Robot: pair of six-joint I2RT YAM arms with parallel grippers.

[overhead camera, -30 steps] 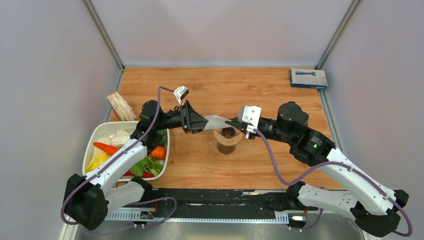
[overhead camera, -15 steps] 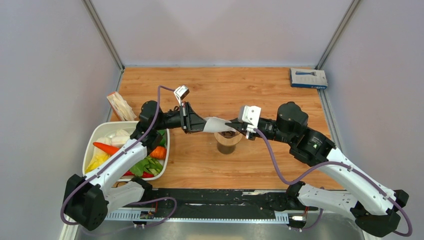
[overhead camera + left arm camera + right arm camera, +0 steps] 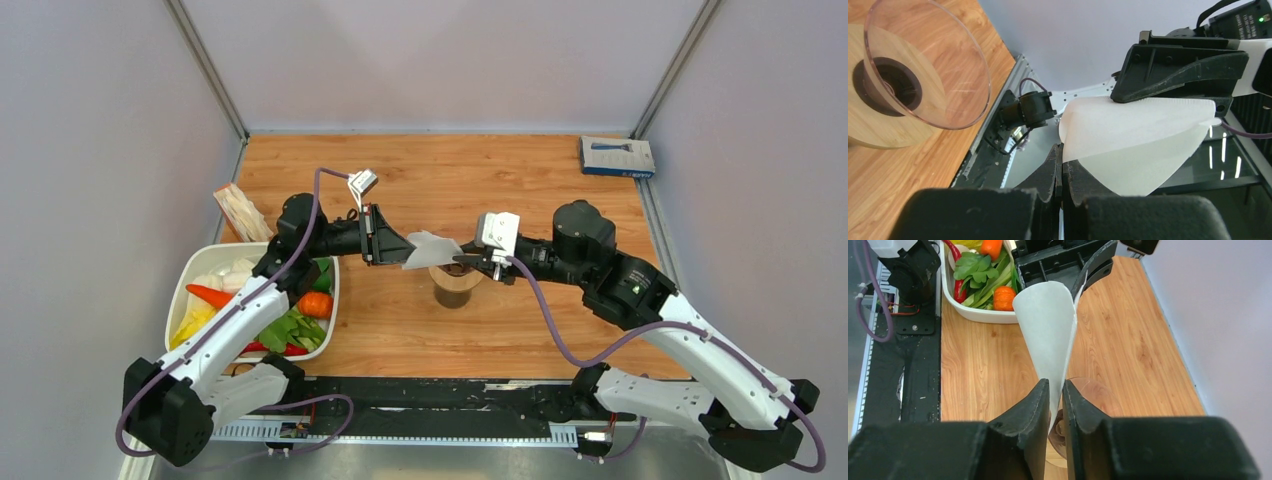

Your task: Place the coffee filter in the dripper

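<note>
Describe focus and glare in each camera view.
Left wrist view: the left tool blurs up close, the thin white paper coffee filter is sharp, bright streaks glare on the dark glossy surface at right. Right wrist view: the right tool is soft, the clear funnel-shaped dripper barely visible. Top view: even light, faint shadows.

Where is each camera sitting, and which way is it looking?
Top external: high behind, looking down on the table; left arm and right arm show.
Left wrist: on the left arm, looking past the left gripper at the coffee filter it pinches; dripper beside.
Right wrist: on the right arm, looking down past the right gripper at the filter.
Shared: both wrist views show filter and dripper.
</note>
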